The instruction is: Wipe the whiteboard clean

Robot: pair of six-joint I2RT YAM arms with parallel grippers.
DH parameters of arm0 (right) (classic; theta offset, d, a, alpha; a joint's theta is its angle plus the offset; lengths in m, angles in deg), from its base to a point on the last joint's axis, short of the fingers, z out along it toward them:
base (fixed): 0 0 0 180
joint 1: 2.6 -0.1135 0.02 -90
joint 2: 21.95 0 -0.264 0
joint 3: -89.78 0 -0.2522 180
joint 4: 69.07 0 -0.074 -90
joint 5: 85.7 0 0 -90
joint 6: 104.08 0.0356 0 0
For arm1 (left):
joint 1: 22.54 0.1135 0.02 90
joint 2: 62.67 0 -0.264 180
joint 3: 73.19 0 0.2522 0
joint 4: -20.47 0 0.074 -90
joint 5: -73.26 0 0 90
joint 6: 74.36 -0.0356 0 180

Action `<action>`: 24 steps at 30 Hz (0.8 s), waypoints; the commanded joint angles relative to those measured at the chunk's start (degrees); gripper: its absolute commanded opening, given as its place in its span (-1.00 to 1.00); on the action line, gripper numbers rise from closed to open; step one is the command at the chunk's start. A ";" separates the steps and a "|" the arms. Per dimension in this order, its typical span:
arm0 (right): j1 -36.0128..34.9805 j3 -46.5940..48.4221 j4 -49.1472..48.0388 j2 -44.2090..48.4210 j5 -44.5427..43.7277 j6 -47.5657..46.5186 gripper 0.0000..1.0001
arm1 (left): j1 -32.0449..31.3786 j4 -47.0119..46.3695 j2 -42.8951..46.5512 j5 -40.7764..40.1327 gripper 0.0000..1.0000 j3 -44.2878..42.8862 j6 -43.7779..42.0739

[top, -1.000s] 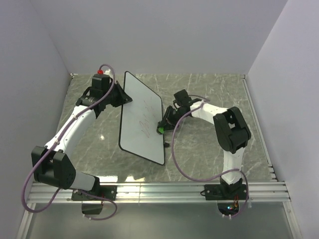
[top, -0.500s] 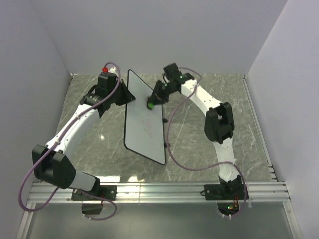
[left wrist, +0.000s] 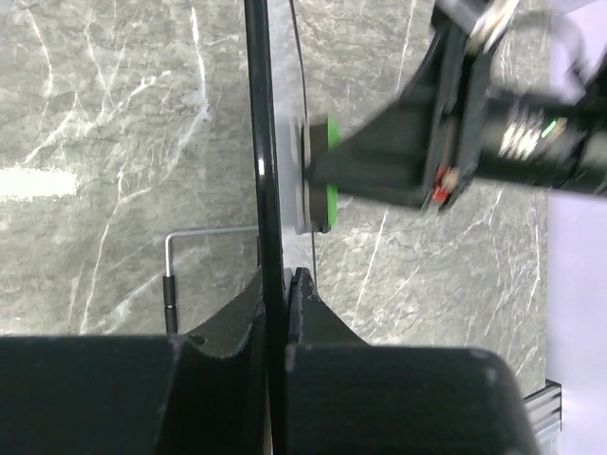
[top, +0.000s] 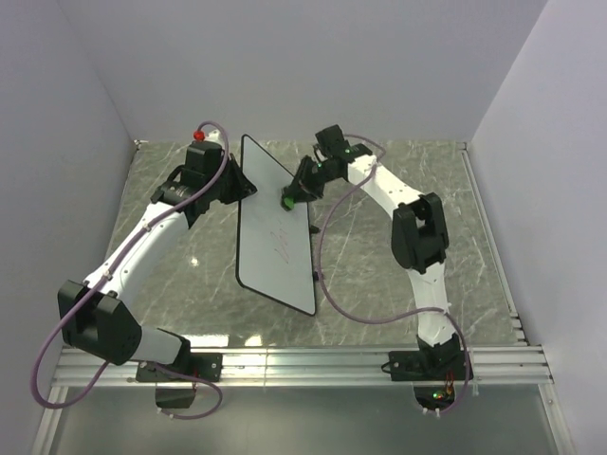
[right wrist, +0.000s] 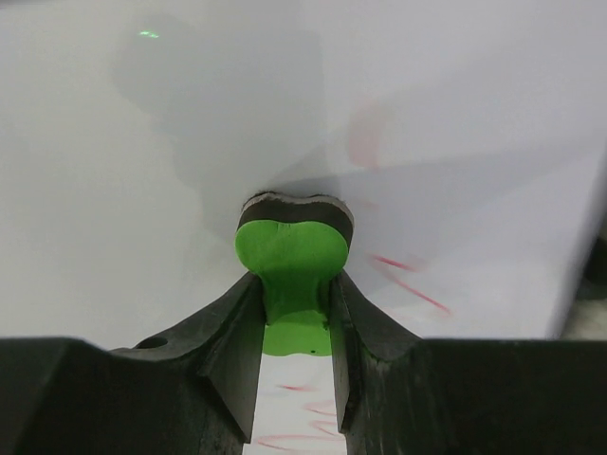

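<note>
Right end effector (right wrist: 296, 284) is clamped tight on a green eraser (right wrist: 294, 251), jaws squeezing the narrow neck of it from both sides. The dark pad end of the eraser is pressed flat against the whiteboard (top: 275, 237). From above, that contact spot sits in the upper part of the whiteboard, close to its far right edge.

Left end effector (left wrist: 278, 289) is doing the holding job: its two jaws are pinched closed on the whiteboard's thin black frame, one on each face. It grips at the far left edge, on the opposite side of the whiteboard from the eraser. In the left wrist view you see the whiteboard dead edge-on, with the eraser and the right arm just beyond it.

The whiteboard itself isn't lying flat. It's tipped up on edge over the marbled surface (top: 398, 284), roughly in the middle between the two arms, its near corner down low towards the bases. Can't tell if that corner actually touches the surface.

There are faint red marks (right wrist: 408, 284) on the whiteboard just below and to the right of the eraser, plus a smudgy pink patch above them. A little L-shaped metal key (left wrist: 171, 280) lies on the surface on the right arm's side of the whiteboard.
</note>
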 commanded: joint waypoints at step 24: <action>-2.22 7.52 -0.61 -7.52 -2.04 5.93 -1.00 | -10.93 10.44 -9.05 4.34 -0.99 6.99 -16.05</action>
